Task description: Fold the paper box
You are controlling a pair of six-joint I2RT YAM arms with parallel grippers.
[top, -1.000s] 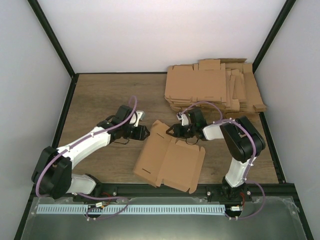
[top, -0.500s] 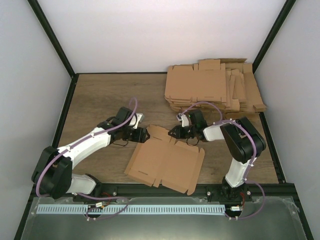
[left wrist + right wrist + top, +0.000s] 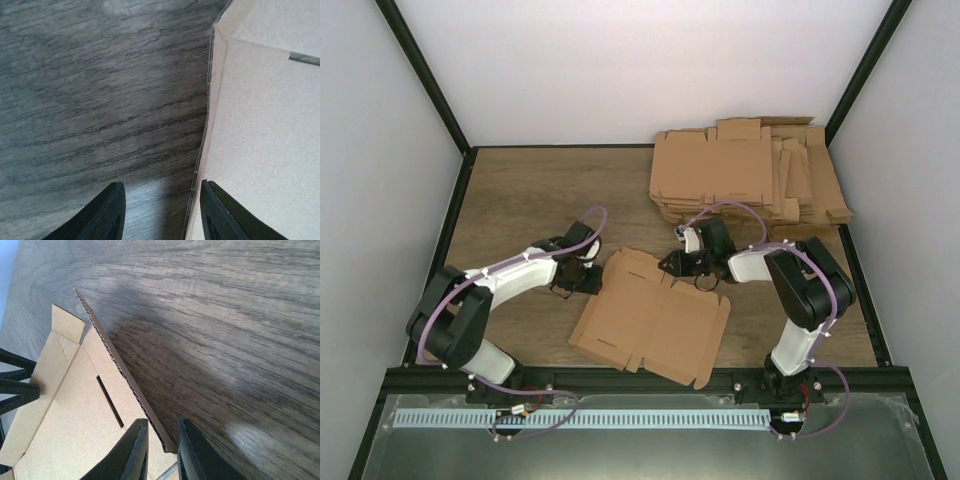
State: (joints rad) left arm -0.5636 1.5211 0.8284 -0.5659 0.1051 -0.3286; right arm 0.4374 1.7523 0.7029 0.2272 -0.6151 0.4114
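The paper box (image 3: 650, 320) is a flat, creased brown cardboard sheet with flaps and slits, lying on the wooden table in front of the arms. My right gripper (image 3: 667, 265) is at its far edge. In the right wrist view the two fingers (image 3: 139, 450) sit loosely around the raised corrugated edge of the sheet (image 3: 65, 415), next to a slit. My left gripper (image 3: 592, 278) is at the sheet's far left edge. In the left wrist view it (image 3: 162, 200) is open, with the cardboard edge (image 3: 265, 125) lying just inside the right finger (image 3: 220, 210), not clamped.
A pile of overlapping flat brown cardboard blanks (image 3: 740, 175) lies at the back right of the wooden table (image 3: 520, 200). Black frame posts and pale walls close in the sides and back. The left gripper's black fingers (image 3: 15, 382) show at the left of the right wrist view.
The sheet has shifted left and settled flatter on the table. My left gripper has drawn back a little from its far left corner. My right gripper keeps its place.
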